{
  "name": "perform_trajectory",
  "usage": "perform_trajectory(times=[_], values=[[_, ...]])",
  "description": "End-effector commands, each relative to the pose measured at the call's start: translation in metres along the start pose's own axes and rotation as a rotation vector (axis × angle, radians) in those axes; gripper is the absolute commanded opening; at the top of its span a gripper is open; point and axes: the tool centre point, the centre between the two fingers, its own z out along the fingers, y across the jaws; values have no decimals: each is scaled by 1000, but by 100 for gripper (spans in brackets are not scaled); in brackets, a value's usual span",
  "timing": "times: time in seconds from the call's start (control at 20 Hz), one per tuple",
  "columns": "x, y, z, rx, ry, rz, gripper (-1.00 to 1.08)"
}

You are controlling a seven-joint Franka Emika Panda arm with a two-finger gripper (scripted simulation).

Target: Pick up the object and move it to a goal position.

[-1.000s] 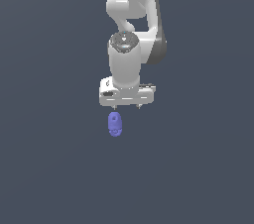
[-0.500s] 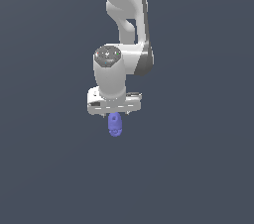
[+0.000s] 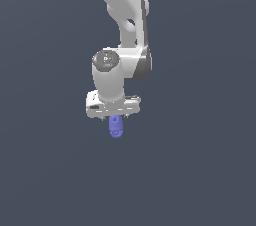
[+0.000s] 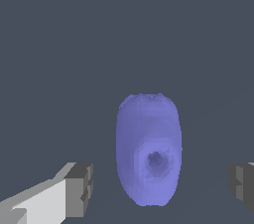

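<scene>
The object (image 3: 115,126) is a small periwinkle-blue rounded oblong lump with a dent, lying on the flat dark grey floor. In the exterior view my white gripper (image 3: 114,115) is directly over it, and its hand hides the object's upper end. In the wrist view the object (image 4: 148,148) lies between my two fingertips (image 4: 79,189), with a gap on each side. The gripper (image 4: 161,188) is open and touches nothing.
The floor (image 3: 200,170) is plain dark grey all around, with no other objects or edges in view. The white arm (image 3: 125,15) rises above the gripper toward the exterior view's top.
The arm has come down and shifted a little toward the exterior view's left, so the gripper now straddles the object. The object has not moved.
</scene>
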Motion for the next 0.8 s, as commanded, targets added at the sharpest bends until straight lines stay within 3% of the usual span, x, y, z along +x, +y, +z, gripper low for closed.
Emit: perform_trajectory(times=[0.0, 0.6, 0.65, 0.75], values=[[0, 0, 8, 0, -1, -1, 100], [0, 1, 46, 0, 0, -3, 100], [0, 1, 46, 0, 0, -3, -100], [0, 1, 46, 0, 0, -3, -100]])
